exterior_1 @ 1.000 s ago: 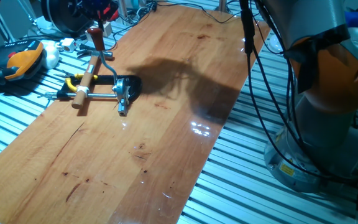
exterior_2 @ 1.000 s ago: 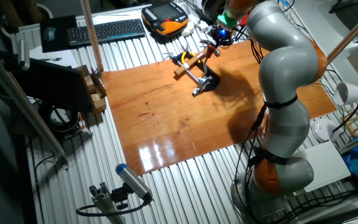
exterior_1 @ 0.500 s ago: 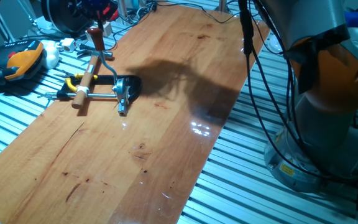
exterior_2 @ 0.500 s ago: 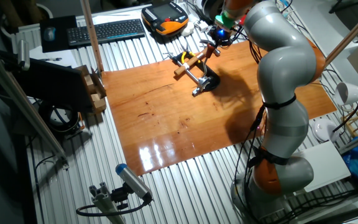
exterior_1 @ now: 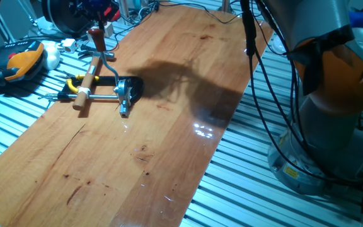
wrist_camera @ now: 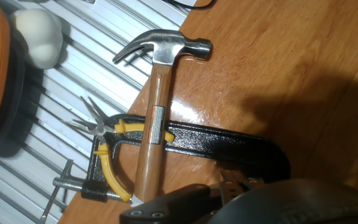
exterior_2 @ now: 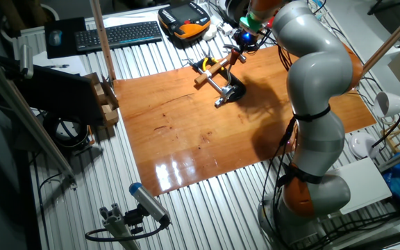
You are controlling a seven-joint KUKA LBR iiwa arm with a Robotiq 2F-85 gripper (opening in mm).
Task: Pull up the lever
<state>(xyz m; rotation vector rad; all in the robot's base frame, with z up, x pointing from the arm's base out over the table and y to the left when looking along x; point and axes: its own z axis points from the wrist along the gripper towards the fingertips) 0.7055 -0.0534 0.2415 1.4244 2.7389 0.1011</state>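
The arm [exterior_2: 318, 83] reaches across to the far corner of the worktop [exterior_1: 169, 145], and its bulk leaves that corner in plain sight in both fixed views.

On that corner a claw hammer [wrist_camera: 157, 124] lies with its wooden handle right across the black clamp [wrist_camera: 229, 146]. Yellow-handled pliers [wrist_camera: 107, 158] lie against the clamp's bar at the worktop's edge.

The lever [exterior_1: 124, 101], as I read it, is the long bent metal arm with a red-brown handle, rising from the clamp's end nearer the middle of the worktop. Its handle is right at the hand [exterior_2: 244, 38], which hovers over the hammer end.

I cannot tell how wide the fingers stand or whether they hold anything. The hand view shows only the dark body of the hand along its lower edge.

My worries, biggest first:
- The hand could come down on the hammer handle rather than the lever, and drag the hammer and clamp together.
- The clamp looks unfixed, so I think an upward pull may lift the whole clamp instead of turning the lever.
- The lever's handle is thick, so the fingers may slip off it.
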